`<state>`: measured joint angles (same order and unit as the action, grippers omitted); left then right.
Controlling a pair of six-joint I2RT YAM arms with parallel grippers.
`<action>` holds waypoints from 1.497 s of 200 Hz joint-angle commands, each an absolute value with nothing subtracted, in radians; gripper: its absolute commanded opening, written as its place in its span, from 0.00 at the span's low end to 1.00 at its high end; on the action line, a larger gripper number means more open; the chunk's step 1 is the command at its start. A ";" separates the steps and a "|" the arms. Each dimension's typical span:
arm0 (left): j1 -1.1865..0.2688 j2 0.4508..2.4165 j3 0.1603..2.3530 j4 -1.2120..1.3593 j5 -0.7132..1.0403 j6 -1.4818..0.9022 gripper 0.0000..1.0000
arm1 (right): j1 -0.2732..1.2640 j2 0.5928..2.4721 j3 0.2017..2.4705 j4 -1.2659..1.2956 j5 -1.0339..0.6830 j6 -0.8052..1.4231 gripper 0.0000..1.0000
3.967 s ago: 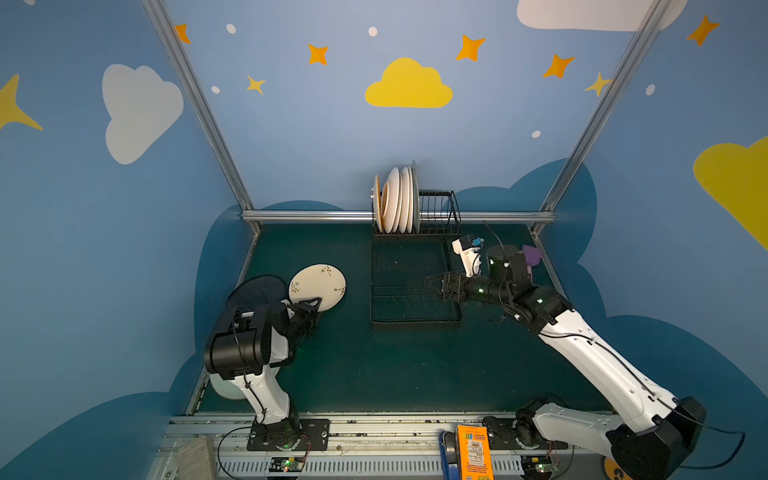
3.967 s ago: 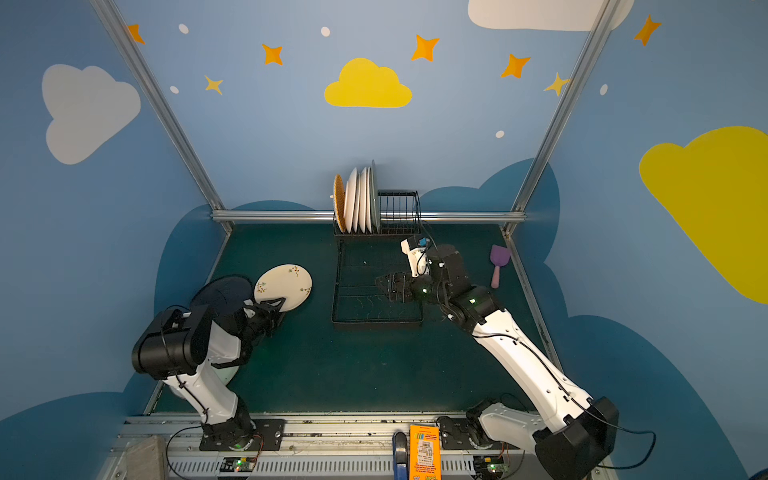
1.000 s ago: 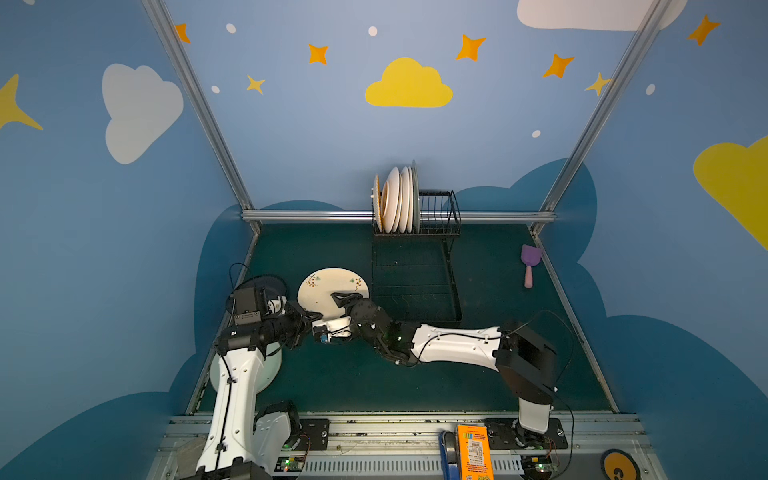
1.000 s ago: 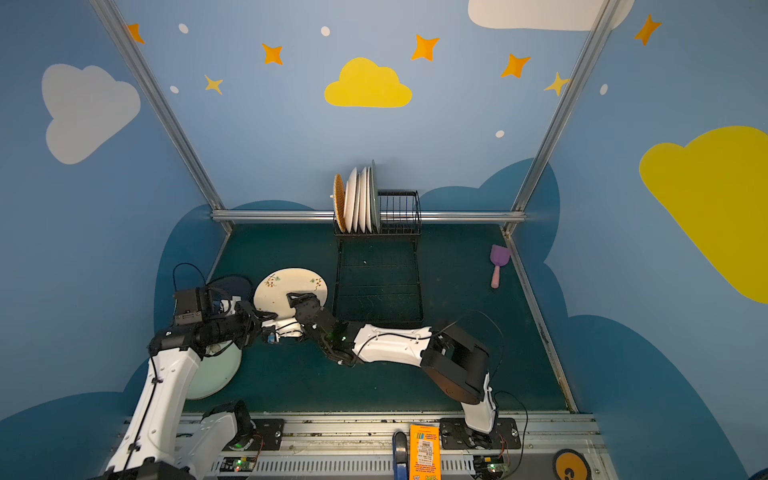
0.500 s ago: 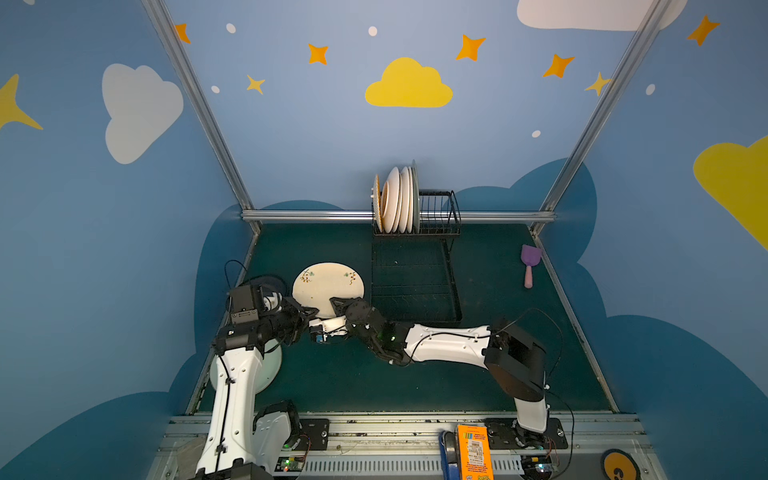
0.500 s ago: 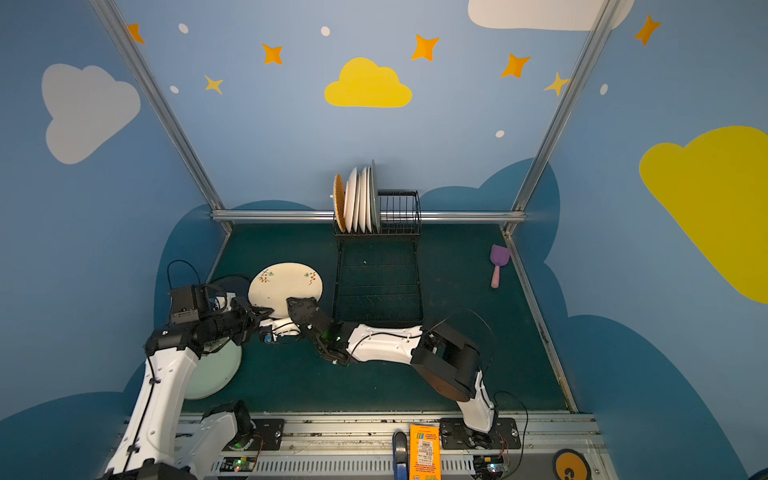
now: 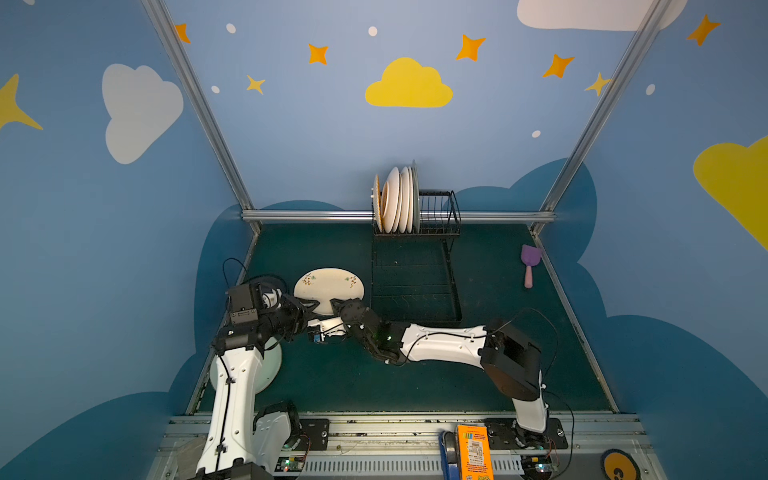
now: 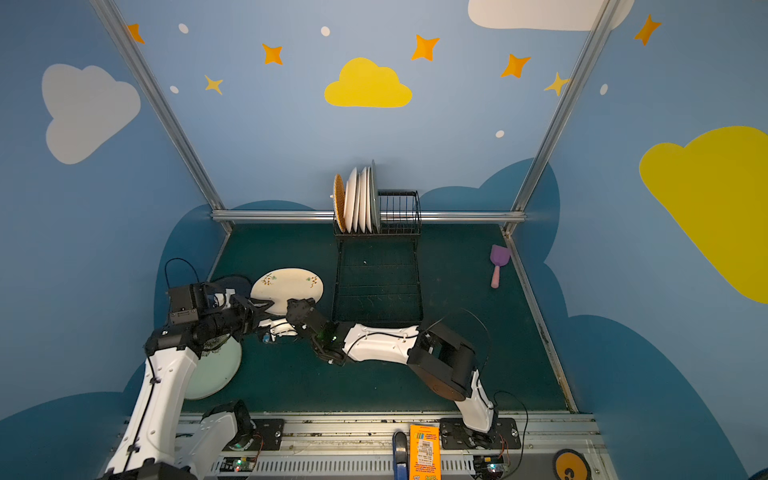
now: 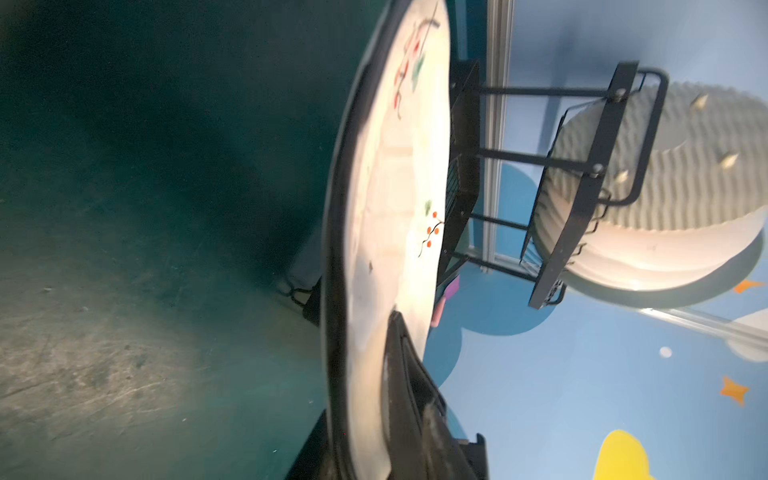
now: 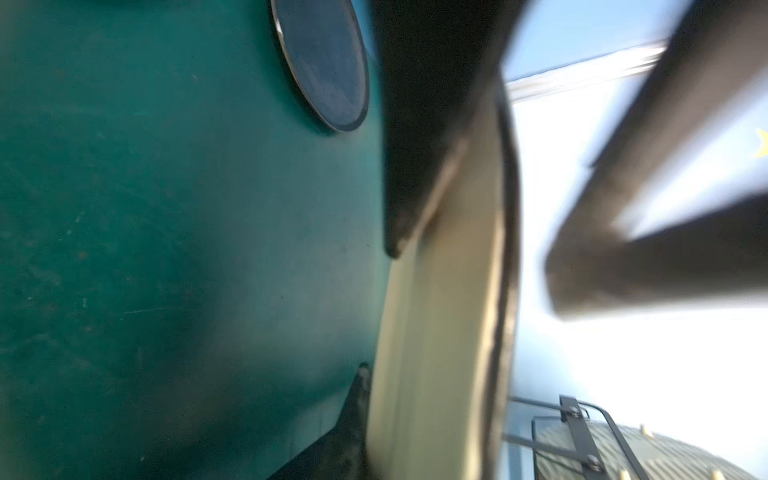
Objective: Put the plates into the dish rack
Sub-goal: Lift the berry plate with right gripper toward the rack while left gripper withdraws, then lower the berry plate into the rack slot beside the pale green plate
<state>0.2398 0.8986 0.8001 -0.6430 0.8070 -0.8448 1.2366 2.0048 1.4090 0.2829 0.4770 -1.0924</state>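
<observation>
The right arm has swung from the dish rack tray across to the table's near-left. There the right gripper is clamped on the near rim of the cream plate, which is lifted off the table. The left gripper straddles the same rim; its grip is unclear. The racked plates stand on edge at the far edge.

Three unracked plates, one rack, one scoop

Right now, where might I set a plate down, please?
Bare mat lies between the dish rack and the purple scoop, and behind the cream plate to the rear rail. The rack's right slots are empty. Crowded: front left, where left gripper and right gripper meet at that plate, near the navy plate and mint plate.
</observation>
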 commanded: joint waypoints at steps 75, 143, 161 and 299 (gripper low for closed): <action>0.312 0.715 0.884 -0.601 0.826 -0.839 1.00 | 1.145 1.988 1.736 -0.102 0.548 -0.663 0.00; 0.318 0.646 0.900 -0.637 0.786 -0.669 1.00 | 1.076 1.828 1.915 -0.470 0.334 -0.235 0.00; 0.315 0.634 0.887 -0.612 0.797 -0.640 1.00 | 1.060 1.748 1.901 -0.473 0.262 -0.160 0.00; -0.063 0.678 0.786 -0.122 0.735 -0.599 1.00 | 0.626 1.514 2.155 -0.617 -0.050 0.303 0.00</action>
<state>0.0425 0.6373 0.7628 -0.1757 0.8337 -0.7330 0.7319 1.5078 2.0796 -0.6796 -0.0029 0.1780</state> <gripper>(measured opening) 0.996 0.155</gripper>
